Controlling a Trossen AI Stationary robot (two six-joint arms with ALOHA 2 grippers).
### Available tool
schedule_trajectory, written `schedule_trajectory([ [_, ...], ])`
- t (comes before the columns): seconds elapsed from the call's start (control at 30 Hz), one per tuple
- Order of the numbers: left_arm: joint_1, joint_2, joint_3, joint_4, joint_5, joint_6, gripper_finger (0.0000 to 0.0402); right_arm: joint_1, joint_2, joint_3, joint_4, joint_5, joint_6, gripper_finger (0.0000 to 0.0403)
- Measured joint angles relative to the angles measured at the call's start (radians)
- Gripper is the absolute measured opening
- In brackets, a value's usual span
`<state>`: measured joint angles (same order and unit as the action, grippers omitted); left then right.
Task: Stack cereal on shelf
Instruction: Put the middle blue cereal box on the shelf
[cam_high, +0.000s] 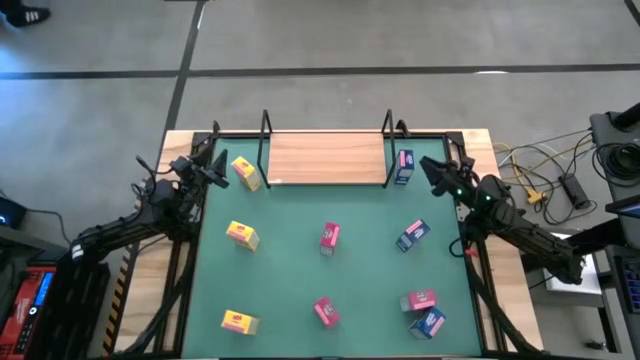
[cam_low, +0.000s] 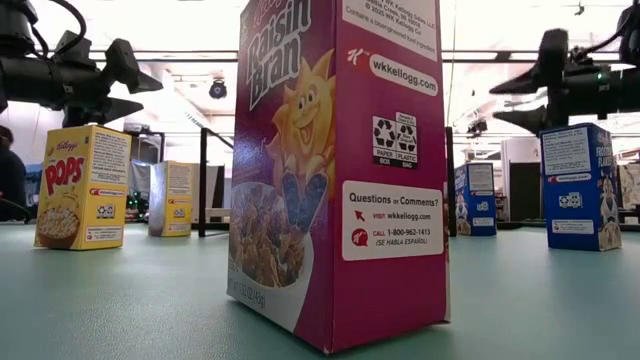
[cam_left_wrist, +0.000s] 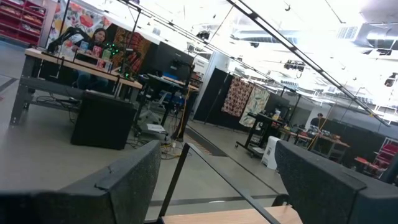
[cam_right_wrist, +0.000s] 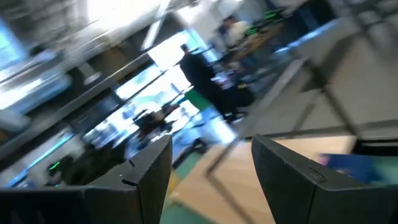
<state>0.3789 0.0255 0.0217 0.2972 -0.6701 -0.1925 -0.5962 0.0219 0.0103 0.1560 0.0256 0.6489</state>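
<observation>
Wooden rectangular shelf board (cam_high: 325, 159) bare, I see left gripper (cam_high: 213, 165) and right gripper (cam_high: 434, 172) both spread, empty, flanking it, small cardboard cereal boxes (cam_high: 329, 237) scattered on green table (cam_high: 290, 270).

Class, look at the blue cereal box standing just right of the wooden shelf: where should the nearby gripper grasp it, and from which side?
Grip the blue box across its two broad faces near the top, coming from above. It stands upright beside the shelf, so its top is clear; the open right gripper is right next to it.

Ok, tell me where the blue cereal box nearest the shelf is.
In the high view, that blue cereal box stands just off the shelf's right end, beside its wire upright, near the right end effector.
</observation>
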Motion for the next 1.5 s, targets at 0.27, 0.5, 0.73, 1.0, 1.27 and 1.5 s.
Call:
schedule_trajectory([
  [0.27, 0.0, 0.0, 0.0, 0.0, 0.0, 0.0, 0.0299, 0.0, 0.015, 0.059, -0.055, -0.226, -0.018, 0.0208],
  [0.5, 0.0, 0.0, 0.0, 0.0, 0.0, 0.0, 0.0299, 0.0, 0.074, 0.22, -0.28, -0.349, -0.176, 0.0208],
  [0.73, 0.0, 0.0, 0.0, 0.0, 0.0, 0.0, 0.0299, 0.001, 0.176, 0.428, -0.643, -0.383, -0.365, 0.0208],
  [1.0, 0.0, 0.0, 0.0, 0.0, 0.0, 0.0, 0.0299, 0.001, 0.318, 0.567, -0.74, -0.633, -0.486, 0.0208],
  [1.27, 0.0, 0.0, 0.0, 0.0, 0.0, 0.0, 0.0299, 0.003, 0.471, 0.711, -0.911, -0.655, -0.569, 0.0208],
  [1.5, 0.0, 0.0, 0.0, 0.0, 0.0, 0.0, 0.0299, 0.005, 0.578, 0.823, -1.028, -0.655, -0.613, 0.0208],
])
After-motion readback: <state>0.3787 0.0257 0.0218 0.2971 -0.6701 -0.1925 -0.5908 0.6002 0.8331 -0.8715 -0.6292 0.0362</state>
